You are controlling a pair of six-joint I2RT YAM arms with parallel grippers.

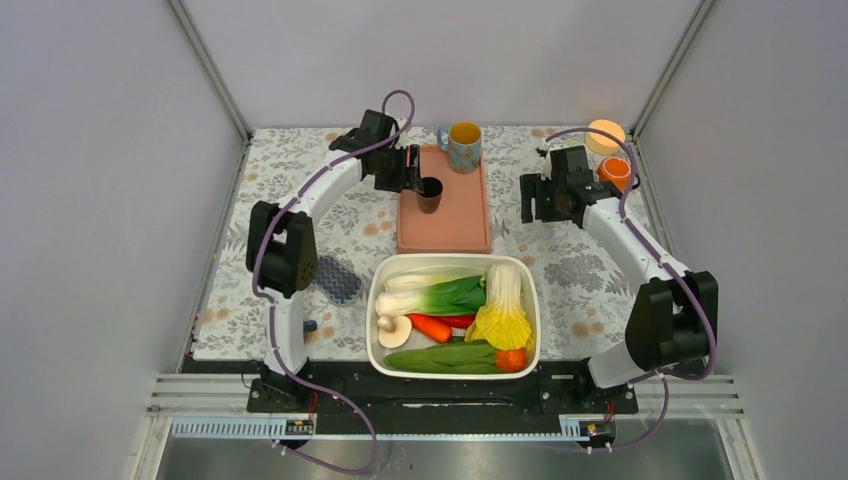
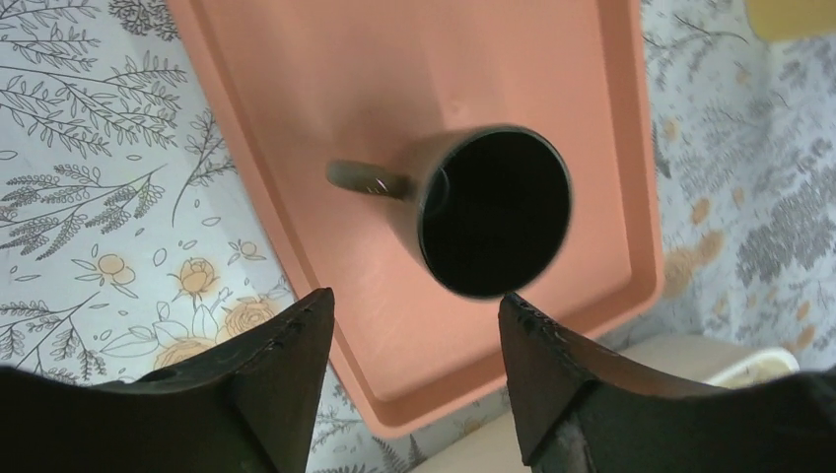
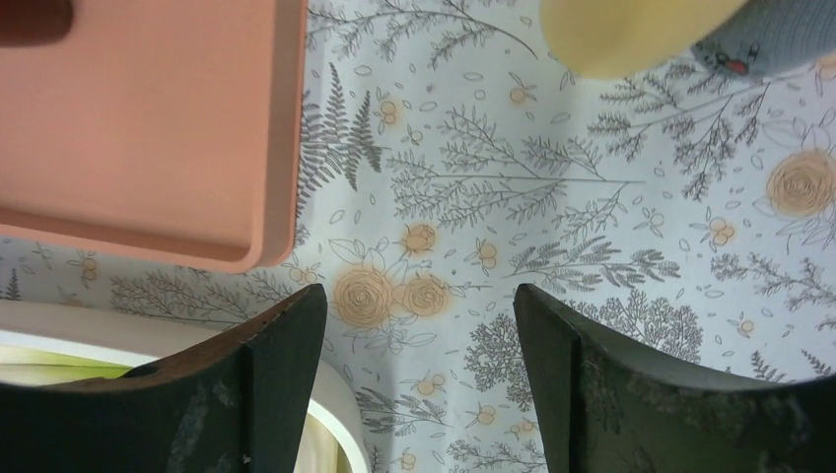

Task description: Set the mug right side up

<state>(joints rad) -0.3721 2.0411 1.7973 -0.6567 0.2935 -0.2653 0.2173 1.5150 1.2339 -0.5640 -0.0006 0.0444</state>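
On the pink tray [image 1: 462, 218], the dark mug [image 1: 429, 194] stood upright (its mouth faced up). The left gripper [image 2: 414, 305] hung just beside it, jaws spread, holding nothing. The right gripper [image 3: 419, 296] was spread wide too.

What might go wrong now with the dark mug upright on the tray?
The left claw hangs open close to the dark mug, whose handle sticks out sideways; pulling back carelessly might clip it and tip the mug. It stands near the tray's rim, so a nudge might push it off.
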